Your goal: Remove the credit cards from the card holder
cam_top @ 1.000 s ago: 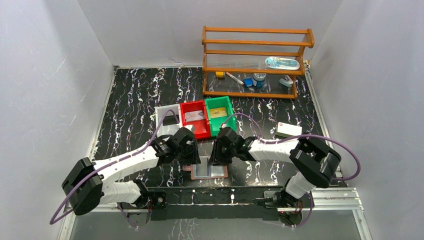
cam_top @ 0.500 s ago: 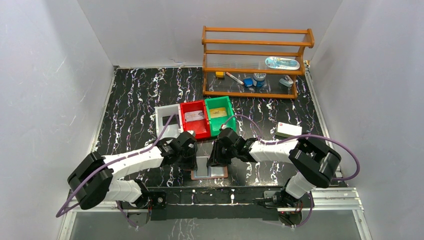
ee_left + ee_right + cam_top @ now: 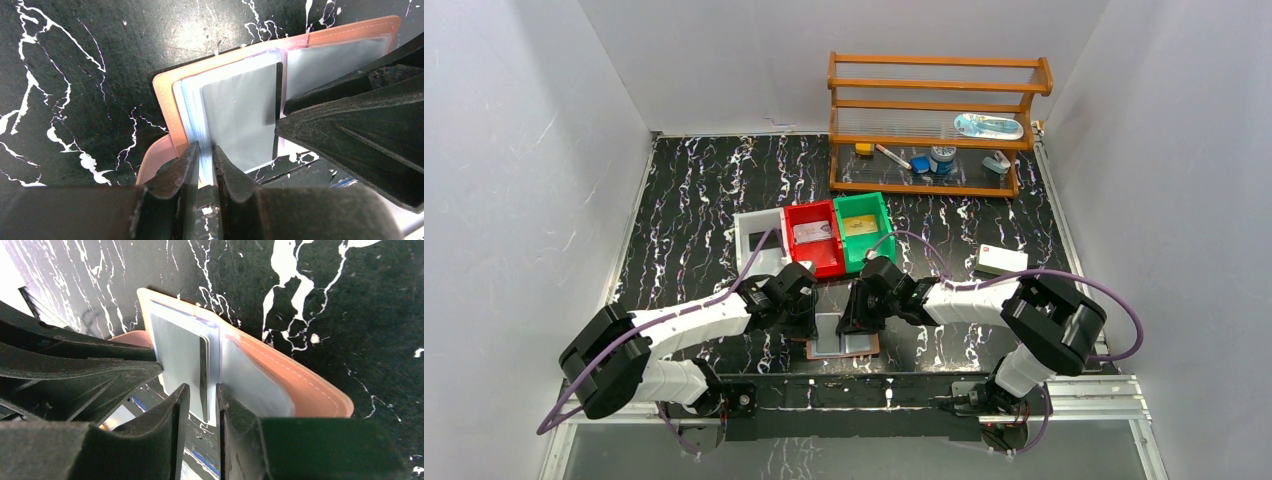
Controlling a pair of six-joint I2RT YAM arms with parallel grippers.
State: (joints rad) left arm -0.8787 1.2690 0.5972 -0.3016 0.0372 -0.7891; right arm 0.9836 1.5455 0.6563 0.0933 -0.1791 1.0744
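Note:
The reddish-brown card holder (image 3: 844,342) lies open near the table's front edge. My left gripper (image 3: 808,320) is at its left side and my right gripper (image 3: 850,322) at its right. In the left wrist view the left gripper (image 3: 205,150) is shut on the edge of the pale blue clear pockets (image 3: 192,107), beside the leather cover (image 3: 167,97). In the right wrist view the right gripper (image 3: 203,392) is closed to a narrow gap on a grey pocket leaf (image 3: 175,347) with a dark-edged card in it, standing up from the leather cover (image 3: 305,385).
A grey bin (image 3: 757,235), a red bin (image 3: 814,240) and a green bin (image 3: 864,230) stand just behind the grippers. A white box with a red mark (image 3: 1002,260) lies to the right. A wooden shelf (image 3: 934,110) stands at the back. The table's metal front rail (image 3: 904,395) runs close below.
My left arm has moved down a little at the card holder's left side. My right arm has stayed put at the holder.

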